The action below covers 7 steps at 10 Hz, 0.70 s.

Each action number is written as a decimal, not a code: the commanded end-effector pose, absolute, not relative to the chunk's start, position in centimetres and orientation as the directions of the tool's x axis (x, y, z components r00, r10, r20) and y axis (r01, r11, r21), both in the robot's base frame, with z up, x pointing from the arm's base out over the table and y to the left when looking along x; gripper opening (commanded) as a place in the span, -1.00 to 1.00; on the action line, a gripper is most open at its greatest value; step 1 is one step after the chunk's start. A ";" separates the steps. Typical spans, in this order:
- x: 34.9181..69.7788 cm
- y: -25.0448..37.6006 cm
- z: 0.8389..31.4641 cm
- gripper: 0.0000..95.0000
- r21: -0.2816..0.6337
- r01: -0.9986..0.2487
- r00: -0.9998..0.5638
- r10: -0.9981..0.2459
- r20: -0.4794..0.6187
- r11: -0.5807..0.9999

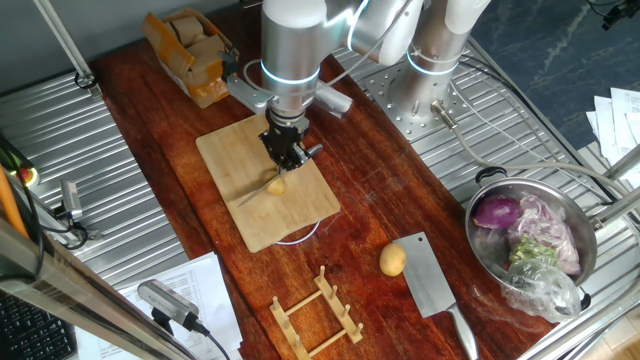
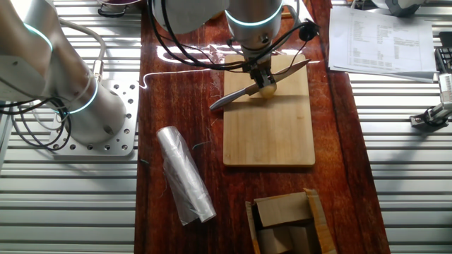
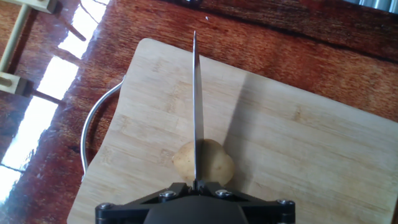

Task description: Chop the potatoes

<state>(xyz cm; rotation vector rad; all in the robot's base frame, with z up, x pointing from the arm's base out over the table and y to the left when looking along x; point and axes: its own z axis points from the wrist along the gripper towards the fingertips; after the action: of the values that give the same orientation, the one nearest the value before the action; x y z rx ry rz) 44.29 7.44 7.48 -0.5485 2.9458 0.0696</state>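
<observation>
A small yellow-tan potato [image 3: 203,162] lies on the bamboo cutting board [image 3: 298,137], near the board's end. My gripper [image 3: 195,184] is shut on a knife [image 3: 196,99], whose thin blade runs edge-down across the middle of the potato. In one fixed view the gripper [image 1: 284,152] stands straight over that potato [image 1: 276,185], with the blade pointing left toward the board's edge. The other fixed view shows the knife [image 2: 233,97] slanting across the potato [image 2: 268,88]. A second whole potato [image 1: 392,260] rests on the wooden table beside a cleaver [image 1: 432,280].
A steel bowl [image 1: 583,226] holding a purple onion [image 1: 497,211] and scraps sits at the right. A wooden rack [image 1: 315,312] lies near the front, a cardboard box [image 1: 192,55] at the back, a roll of plastic [image 2: 183,175] beside the board.
</observation>
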 end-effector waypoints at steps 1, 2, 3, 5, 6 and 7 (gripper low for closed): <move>44.5 7.3 7.2 -0.60 0.015 -0.365 -0.920 -0.359 -0.155 0.931; 44.5 7.3 7.2 -0.60 0.014 -0.366 -0.920 -0.359 -0.155 0.931; 44.5 7.3 7.2 -0.60 0.014 -0.366 -0.920 -0.359 -0.155 0.931; 44.5 7.3 7.2 -0.60 0.015 -0.366 -0.920 -0.359 -0.155 0.931; 44.5 7.4 7.3 -0.60 0.016 -0.366 -0.920 -0.360 -0.155 0.930; 44.4 7.4 7.5 -0.60 0.016 -0.366 -0.920 -0.359 -0.154 0.931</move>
<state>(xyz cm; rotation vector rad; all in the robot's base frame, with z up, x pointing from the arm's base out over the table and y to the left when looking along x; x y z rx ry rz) 44.42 7.38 7.43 -0.5532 2.9392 0.0640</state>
